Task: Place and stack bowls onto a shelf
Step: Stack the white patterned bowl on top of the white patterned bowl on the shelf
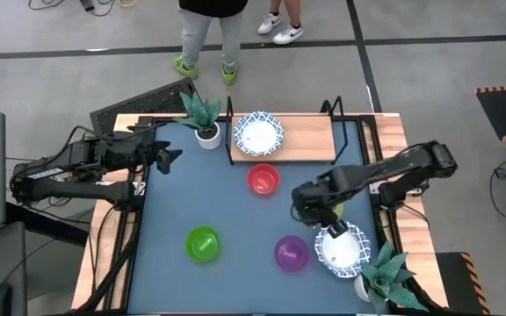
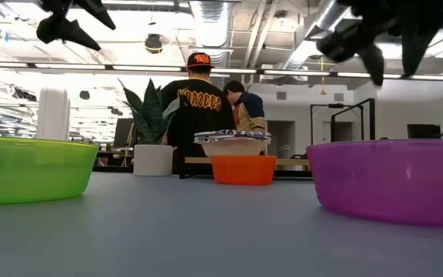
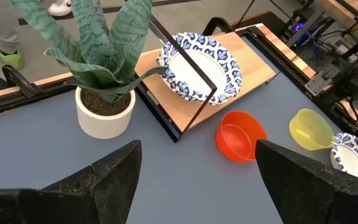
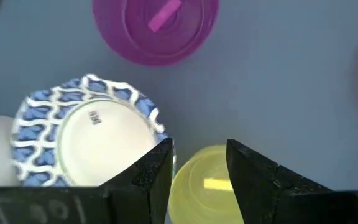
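One patterned bowl (image 1: 258,133) already sits on the shelf (image 1: 310,138), at its end nearest the plant pot (image 1: 207,134), leaving room alongside. The right claw (image 4: 199,163) moves over the yellow bowl (image 4: 205,186), fingers narrowly parted and well above its rim. Beside it lies another patterned bowl (image 4: 86,132), with the purple bowl (image 1: 292,253) near. Red (image 1: 263,179) and green (image 1: 203,243) bowls wait on the table (image 1: 174,197). The left claw (image 3: 197,177) waits wide open near the pot.

A bowl (image 1: 258,133) sits on the shelf's (image 1: 310,136) left end.
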